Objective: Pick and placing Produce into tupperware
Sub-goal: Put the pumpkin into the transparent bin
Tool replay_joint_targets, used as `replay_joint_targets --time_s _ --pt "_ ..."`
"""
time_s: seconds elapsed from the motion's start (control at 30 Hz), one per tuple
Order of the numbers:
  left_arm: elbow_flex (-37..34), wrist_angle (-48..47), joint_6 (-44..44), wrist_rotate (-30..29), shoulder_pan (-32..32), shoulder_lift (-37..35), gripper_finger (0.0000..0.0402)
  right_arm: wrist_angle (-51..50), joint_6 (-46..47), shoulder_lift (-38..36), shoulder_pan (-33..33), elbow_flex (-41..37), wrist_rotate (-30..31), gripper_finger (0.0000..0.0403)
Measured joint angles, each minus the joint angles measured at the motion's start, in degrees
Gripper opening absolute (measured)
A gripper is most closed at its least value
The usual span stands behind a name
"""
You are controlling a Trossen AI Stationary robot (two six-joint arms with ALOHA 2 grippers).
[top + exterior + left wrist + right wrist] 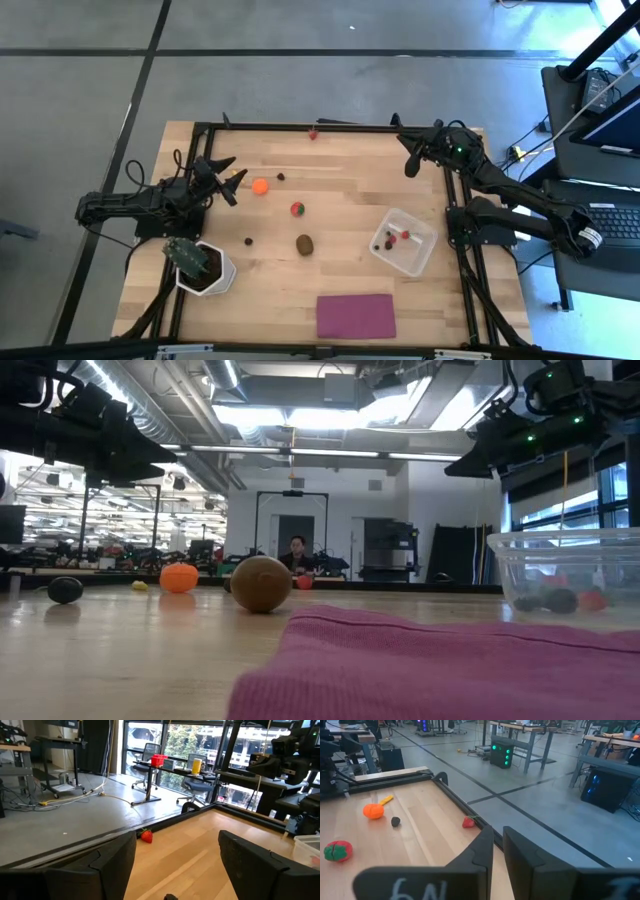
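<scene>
from above, the left gripper (228, 180) is hanging over the table's left side with its fingers spread wide and nothing between them, the yellow bit (237, 174) lying right at its tips and the orange ball (260, 186) just beside. the right gripper (410, 155) is sitting up at the far right corner, carrying nothing. the tupperware (422, 250) is resting near the right edge with a few small pieces (396, 238) already inside, while the red-and-green piece (297, 209), the brown oval (304, 243), two dark berries and a strawberry (312, 133) by the far rail are lying loose, so the job looks partly done.

at table height, the brown oval (260, 583) and orange ball (179, 577) are sitting on the wood, and the tub (610, 550) is showing pieces at its bottom behind a magenta cloth (430, 665).

the left wrist camera is showing its own fingers (107, 862) far apart and bare, the strawberry (146, 836) well beyond.

the right wrist camera is showing its fingers (485, 845) nearly together, only a slim gap between, holding nothing.

the step looks like the left arm lining up a pick; next it would need to drop around the yellow bit or the ball and close.
</scene>
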Motion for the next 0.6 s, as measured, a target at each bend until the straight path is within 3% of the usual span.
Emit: replay_joint_targets --time_s 0.37,0.6 --pt "0.0 0.0 -0.2 0.3 0.0 0.0 0.0274 0.0 -1.3 0.0 0.0 0.0 0.0 0.0046" --pt "0.0 0.0 -4.3 6.7 0.0 0.0 0.0274 -0.1 -1.3 0.0 0.0 0.0 0.0 0.0046"
